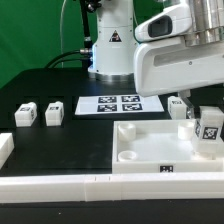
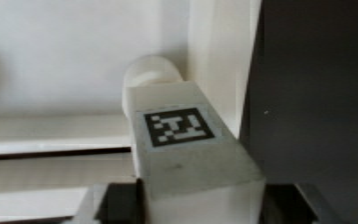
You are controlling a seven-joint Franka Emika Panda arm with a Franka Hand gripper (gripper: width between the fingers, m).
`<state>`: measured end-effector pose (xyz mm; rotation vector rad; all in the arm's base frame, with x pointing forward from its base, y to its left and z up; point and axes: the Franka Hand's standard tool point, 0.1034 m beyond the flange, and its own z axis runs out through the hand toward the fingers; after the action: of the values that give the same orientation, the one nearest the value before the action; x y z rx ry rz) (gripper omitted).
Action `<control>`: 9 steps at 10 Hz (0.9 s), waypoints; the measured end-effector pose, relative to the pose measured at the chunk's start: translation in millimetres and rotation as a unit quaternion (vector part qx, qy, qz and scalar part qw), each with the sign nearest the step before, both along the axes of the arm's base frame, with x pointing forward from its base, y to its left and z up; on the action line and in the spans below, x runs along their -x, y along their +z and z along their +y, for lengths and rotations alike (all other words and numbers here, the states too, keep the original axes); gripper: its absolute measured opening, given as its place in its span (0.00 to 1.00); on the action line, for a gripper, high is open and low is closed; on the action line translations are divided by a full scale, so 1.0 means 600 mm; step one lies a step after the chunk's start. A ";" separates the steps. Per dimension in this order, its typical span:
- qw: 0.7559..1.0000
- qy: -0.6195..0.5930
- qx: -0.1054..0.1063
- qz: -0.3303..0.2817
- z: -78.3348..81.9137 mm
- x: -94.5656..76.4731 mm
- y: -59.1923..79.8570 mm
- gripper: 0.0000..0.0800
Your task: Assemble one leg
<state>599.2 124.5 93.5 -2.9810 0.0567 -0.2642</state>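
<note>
The small white stubby plastic leg (image 2: 179, 150), marked by a black-and-white square tag, is clamped between the two dark fingers (image 2: 119, 205) of the gripper (image 2: 197, 203); its far tip is blurred in the wrist view. In the exterior view it is held at the large white square panel (image 1: 150, 150), at the exterior view's right. Whether it is seated in a round corner socket cannot be told. Farther back, the marker board (image 1: 120, 103) is seen.
</note>
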 end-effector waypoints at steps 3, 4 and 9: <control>0.988 -0.147 -0.037 0.015 -0.009 -0.004 0.000 0.39; 0.974 -0.220 -0.058 0.021 -0.012 -0.005 0.000 0.39; 0.869 -0.476 -0.121 0.058 -0.006 -0.005 -0.001 0.39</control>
<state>602.2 121.0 93.0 -2.4537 1.4553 -0.1487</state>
